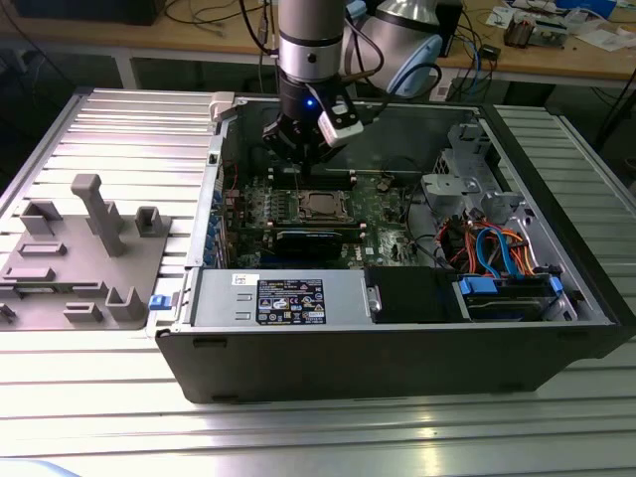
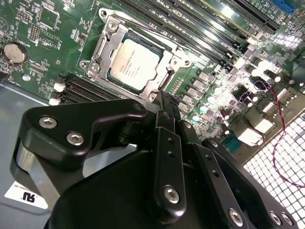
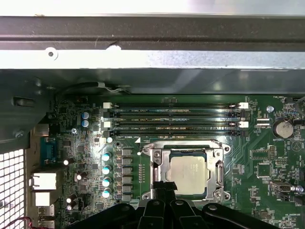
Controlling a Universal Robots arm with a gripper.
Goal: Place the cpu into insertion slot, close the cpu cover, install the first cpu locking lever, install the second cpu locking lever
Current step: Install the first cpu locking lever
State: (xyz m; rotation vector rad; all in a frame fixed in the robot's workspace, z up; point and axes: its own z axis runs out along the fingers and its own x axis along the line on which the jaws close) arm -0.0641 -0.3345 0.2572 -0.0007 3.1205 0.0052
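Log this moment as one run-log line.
cpu: seated in insertion slot | cpu cover: down around cpu | gripper: shut, at slot's edge

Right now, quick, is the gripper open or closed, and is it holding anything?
Gripper: shut, tips together at the edge of the cpu cover, nothing visibly held.

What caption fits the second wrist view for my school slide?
Gripper close to the cpu, which lies framed by its cover on the green motherboard.
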